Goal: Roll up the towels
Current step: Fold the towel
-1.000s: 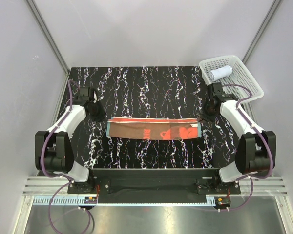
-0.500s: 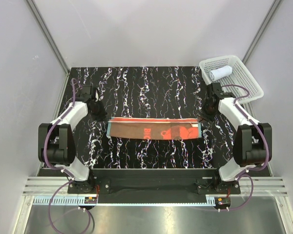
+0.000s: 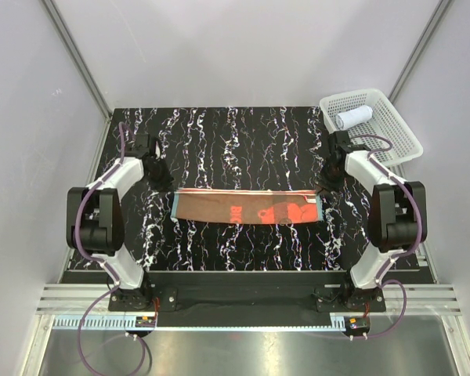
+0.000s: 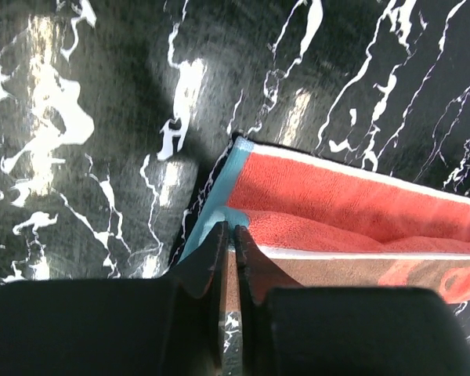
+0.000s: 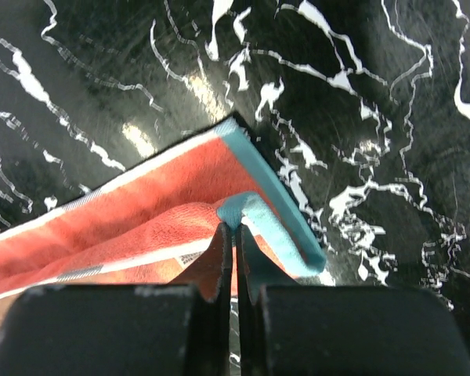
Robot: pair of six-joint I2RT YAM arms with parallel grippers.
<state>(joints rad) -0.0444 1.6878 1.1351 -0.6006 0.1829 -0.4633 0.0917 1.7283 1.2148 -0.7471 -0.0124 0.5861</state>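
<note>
the orange-red towel [image 4: 337, 196] runs off both wrist views' edges; its pinched corners vanish inside the left gripper [image 4: 229, 235] and right gripper [image 5: 233, 235].

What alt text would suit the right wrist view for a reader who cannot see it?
The right gripper pinches the teal-edged corner of the orange-red towel, where a small fold stands up. The towel lies on a black, white-veined table.

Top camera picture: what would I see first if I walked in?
A long orange-red towel lies across the middle of the black marbled table, with the left gripper and right gripper pinching its teal ends. A rolled white towel sits in the white basket at the far right corner.
</note>
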